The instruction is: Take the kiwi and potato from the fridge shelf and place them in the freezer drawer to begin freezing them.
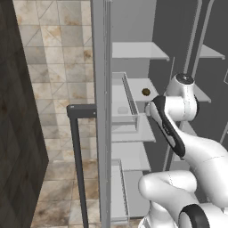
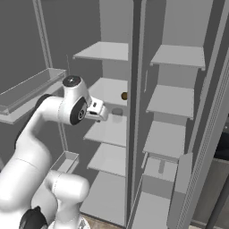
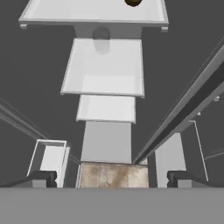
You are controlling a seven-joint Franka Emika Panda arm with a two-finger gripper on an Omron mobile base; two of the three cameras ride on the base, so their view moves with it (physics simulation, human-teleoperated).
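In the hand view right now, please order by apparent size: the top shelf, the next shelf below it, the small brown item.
1. Top shelf, then next shelf: the top one is much wider, though cut off.
2. Brown item: smallest, cropped.

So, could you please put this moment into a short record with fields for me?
setting: open fridge, several pale shelves stacked inside
kiwi: small brown round item lying on a fridge shelf, untouched
potato: cannot tell from these views
gripper: open, empty, held in the air in front of the shelves, short of the kiwi
door bin: clear, grey-framed, on the open door to the arm's left
freezer drawer: cannot pick it out with certainty
task progress: nothing picked up yet
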